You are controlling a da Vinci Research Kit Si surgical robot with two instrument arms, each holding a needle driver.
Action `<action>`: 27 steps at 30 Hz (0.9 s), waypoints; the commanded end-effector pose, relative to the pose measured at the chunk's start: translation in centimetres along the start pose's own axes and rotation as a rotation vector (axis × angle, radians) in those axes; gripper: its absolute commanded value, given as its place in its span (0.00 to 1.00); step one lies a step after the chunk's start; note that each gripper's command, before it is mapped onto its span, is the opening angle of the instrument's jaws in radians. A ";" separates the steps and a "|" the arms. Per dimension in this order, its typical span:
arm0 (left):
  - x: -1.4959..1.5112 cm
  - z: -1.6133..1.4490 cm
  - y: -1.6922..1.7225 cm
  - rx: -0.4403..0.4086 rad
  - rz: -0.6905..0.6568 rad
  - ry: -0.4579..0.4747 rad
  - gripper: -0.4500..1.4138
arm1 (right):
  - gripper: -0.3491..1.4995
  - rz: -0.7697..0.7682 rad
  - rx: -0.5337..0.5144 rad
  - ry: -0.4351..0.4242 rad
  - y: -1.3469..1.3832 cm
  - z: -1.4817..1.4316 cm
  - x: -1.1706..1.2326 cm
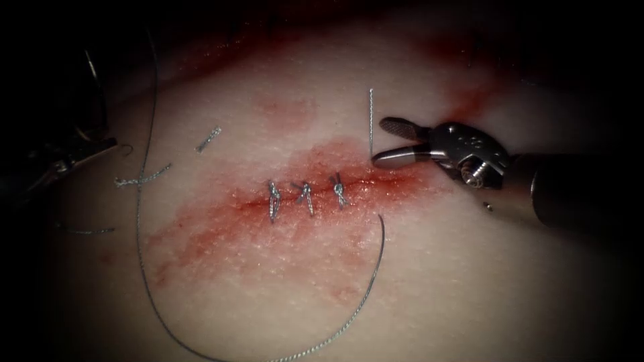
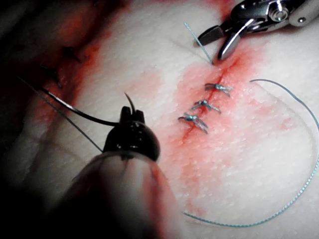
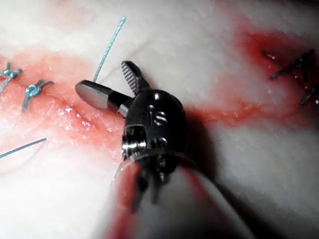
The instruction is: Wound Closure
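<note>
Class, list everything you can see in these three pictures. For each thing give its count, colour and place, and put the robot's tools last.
tissue: one, pale, under everything.
cut: one, red, across the middle.
red fluid: several patches, red, around the cut and near the top.
stitches: three, grey, knotted across the cut.
thread: one, grey, upright end at the cut's right end, long loop below.
cut ends of thread: three, grey, left of the cut.
needle: one, dark, curved, held near one end.
left tool: one, dark, left of the cut, shut on the needle.
right tool: one, silver, open beside the upright thread, holding nothing.
</note>
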 end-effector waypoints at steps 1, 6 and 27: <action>-0.01 0.08 0.03 -0.001 0.000 0.001 0.10 | 0.76 0.003 -0.003 0.005 0.00 0.14 -0.03; -0.01 0.09 0.03 -0.001 0.000 0.001 0.09 | 0.75 0.015 0.004 0.001 -0.06 0.21 0.00; -0.02 0.13 0.06 -0.004 0.013 0.006 0.07 | 0.00 -0.112 0.038 0.129 -0.30 0.12 0.59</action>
